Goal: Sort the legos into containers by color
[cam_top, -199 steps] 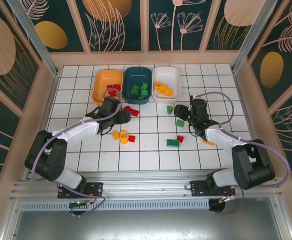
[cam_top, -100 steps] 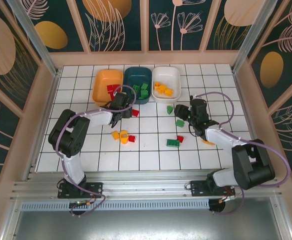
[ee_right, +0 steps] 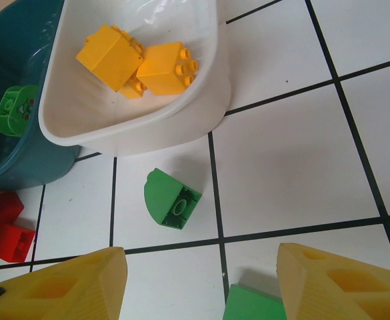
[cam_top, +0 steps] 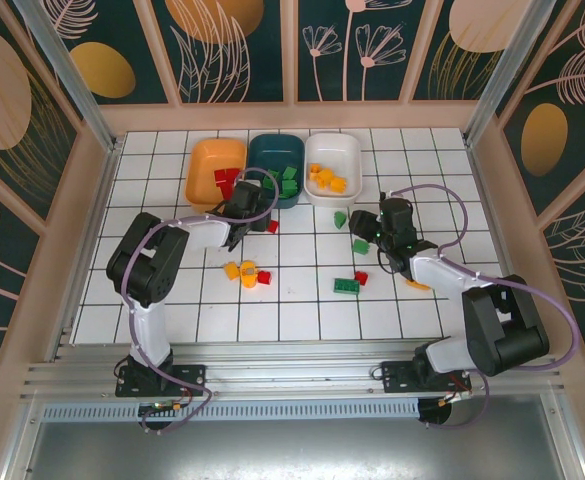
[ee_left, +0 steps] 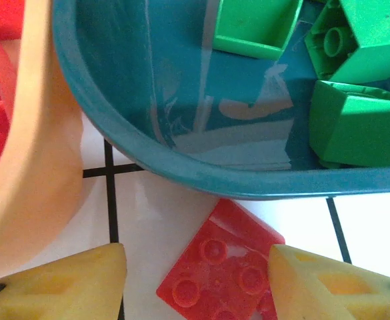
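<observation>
Orange tub [cam_top: 204, 172] holds reds, teal tub [cam_top: 270, 160] greens, white tub [cam_top: 344, 155] yellows.
Left gripper [ee_left: 198, 280]: jaws apart, straddling red brick [ee_left: 218, 270] beside the teal tub, not clamped.
Right gripper [ee_right: 201, 283]: jaws released, empty, near green brick [ee_right: 171, 199].
Several bricks loose on tabletop [cam_top: 302, 320]; roughly half sorted.
</observation>
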Tool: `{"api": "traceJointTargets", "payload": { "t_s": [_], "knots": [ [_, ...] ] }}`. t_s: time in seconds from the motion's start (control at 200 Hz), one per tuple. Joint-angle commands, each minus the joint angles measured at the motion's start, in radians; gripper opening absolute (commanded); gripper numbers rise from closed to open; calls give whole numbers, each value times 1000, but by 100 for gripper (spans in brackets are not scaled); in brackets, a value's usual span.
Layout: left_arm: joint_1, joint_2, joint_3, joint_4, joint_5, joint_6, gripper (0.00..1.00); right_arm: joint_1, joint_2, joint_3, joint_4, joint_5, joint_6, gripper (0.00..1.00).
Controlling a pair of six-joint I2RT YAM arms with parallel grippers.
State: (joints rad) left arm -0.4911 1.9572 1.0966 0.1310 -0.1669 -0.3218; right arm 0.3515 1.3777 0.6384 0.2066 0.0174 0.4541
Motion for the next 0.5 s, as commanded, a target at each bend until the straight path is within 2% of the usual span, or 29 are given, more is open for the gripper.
{"api": "traceJointTargets", "payload": {
  "t_s": [0.0, 0.285, 0.495],
  "knots": [
    [-2, 4, -34, -4, 61, -10, 56, 7, 15, 7, 25, 17, -2, 62],
    [-5, -99, -223, -8, 140, -156, 46, 7, 8, 7, 25, 16, -3, 62],
    [-6, -252, -329, -26, 211, -242, 45, 9, 13, 7, 29, 9, 0, 62]
  ]
}}
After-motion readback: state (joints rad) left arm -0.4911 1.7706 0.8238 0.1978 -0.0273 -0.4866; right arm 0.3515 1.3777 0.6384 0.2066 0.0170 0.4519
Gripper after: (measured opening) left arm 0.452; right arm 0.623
